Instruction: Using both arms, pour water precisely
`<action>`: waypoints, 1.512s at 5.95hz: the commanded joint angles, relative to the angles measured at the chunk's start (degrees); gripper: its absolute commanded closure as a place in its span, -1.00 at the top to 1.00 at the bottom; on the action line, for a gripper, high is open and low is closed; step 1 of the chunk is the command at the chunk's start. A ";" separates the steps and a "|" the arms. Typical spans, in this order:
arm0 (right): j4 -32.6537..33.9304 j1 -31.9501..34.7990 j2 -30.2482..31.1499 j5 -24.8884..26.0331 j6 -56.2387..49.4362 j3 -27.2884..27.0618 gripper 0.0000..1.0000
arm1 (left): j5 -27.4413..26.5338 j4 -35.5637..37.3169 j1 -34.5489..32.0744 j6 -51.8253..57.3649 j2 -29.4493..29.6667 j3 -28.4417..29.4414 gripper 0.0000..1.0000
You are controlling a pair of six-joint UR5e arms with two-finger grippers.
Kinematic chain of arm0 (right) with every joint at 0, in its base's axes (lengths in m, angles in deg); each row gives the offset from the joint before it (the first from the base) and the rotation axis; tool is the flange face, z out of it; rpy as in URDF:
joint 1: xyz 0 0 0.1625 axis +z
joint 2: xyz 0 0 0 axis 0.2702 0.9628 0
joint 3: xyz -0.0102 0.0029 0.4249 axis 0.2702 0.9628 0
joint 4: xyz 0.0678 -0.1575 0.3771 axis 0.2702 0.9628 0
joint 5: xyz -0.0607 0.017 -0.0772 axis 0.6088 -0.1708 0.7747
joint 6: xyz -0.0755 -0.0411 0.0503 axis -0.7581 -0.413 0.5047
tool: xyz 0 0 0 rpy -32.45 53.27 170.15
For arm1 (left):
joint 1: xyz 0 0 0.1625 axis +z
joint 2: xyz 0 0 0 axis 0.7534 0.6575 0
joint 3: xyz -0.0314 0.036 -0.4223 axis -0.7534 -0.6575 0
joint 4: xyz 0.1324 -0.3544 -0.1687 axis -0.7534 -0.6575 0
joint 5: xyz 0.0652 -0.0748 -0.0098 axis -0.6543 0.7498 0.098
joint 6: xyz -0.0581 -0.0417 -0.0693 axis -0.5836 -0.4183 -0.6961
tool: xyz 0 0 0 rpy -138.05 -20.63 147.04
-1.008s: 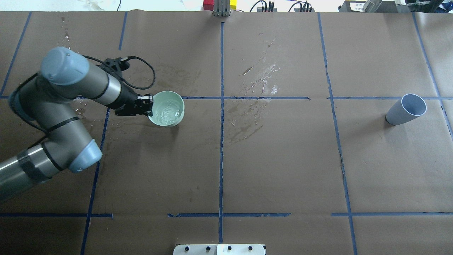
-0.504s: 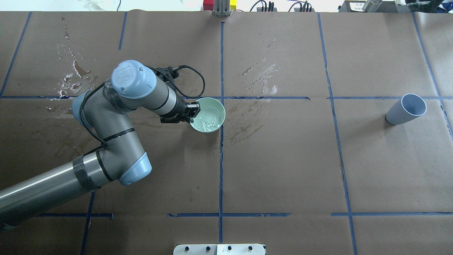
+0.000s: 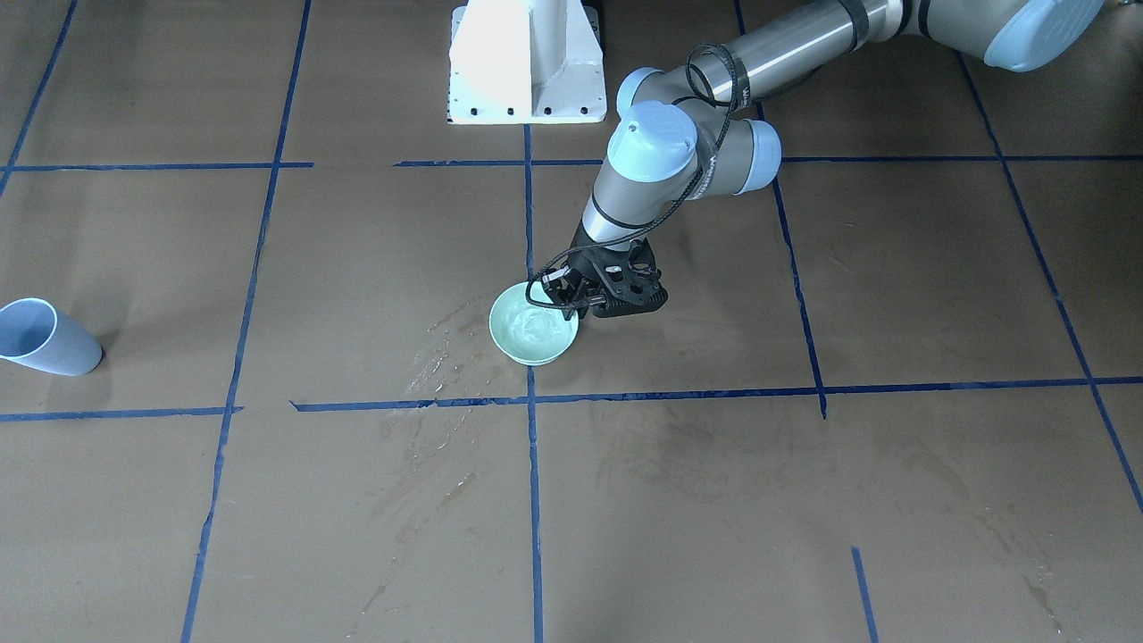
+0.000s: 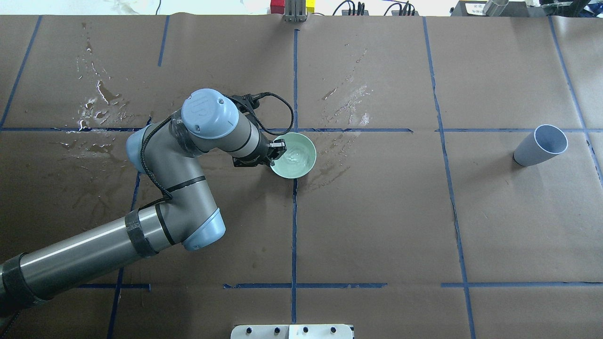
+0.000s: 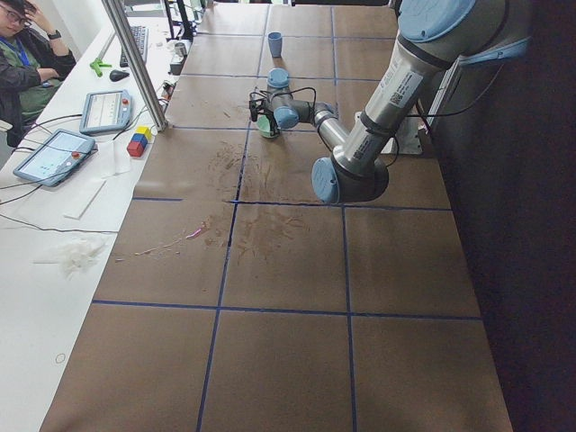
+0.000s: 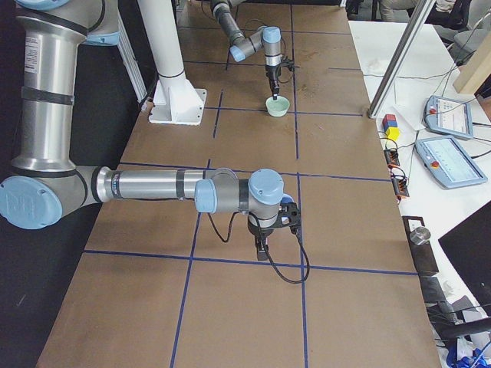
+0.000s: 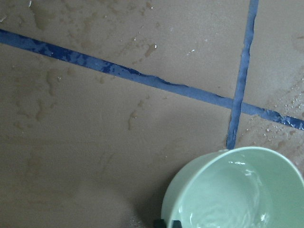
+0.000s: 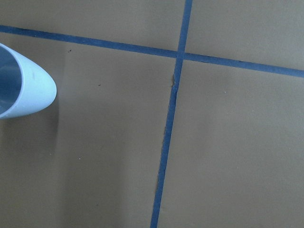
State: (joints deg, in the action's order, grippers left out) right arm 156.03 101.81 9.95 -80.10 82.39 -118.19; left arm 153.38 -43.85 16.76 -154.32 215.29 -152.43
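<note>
So the silver-grey left arm [image 4: 85,254] has reached out to about the middle of the brown paper-covered tabletop [image 4: 377,226]. Its black left gripper [image 4: 276,152] is pinched onto the near rim of a pale green round bowl [image 4: 288,172], one finger inside and one outside. Some clear water [image 4: 296,153] is sitting in that bowl, a shallow rippling pool. The bowl's right on the centre blue tape line [image 4: 294,226]; can't tell if it's touching the paper or held just off it. There are glossy wet patches [image 4: 101,106] toward the far left corner. A light blue-grey plastic cup [image 4: 530,153] stands well apart, by the right edge. The right arm [image 6: 153,185] hangs there too, its right gripper [image 6: 262,247] pointing down, its fingers wide open.
</note>
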 commanded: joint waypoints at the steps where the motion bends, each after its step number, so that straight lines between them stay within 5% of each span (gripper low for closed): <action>1: -0.09 0.00 -0.26 -0.02 0.00 -0.09 1.00 | 0.07 0.62 0.05 0.87 0.10 -0.19 1.00; 4: -6.55 -0.79 -0.62 -0.19 -0.09 -1.06 1.00 | 0.86 21.03 -1.18 9.73 -1.29 -15.16 1.00; 6: -10.25 -0.96 -0.70 -2.63 1.22 -1.75 1.00 | 3.23 24.35 -3.46 19.72 -9.08 -23.62 1.00; 7: -16.90 -3.58 -0.36 -2.74 10.63 -3.50 1.00 | 3.33 24.18 -4.34 22.90 -10.87 -25.05 1.00; 9: -41.19 -15.84 4.11 4.42 36.26 -4.13 1.00 | 3.24 24.09 -4.17 22.67 -10.88 -24.54 1.00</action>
State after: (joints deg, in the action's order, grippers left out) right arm 126.65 92.02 11.87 -79.69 105.97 -122.06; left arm 156.66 -19.71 12.64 -131.87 204.60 -177.11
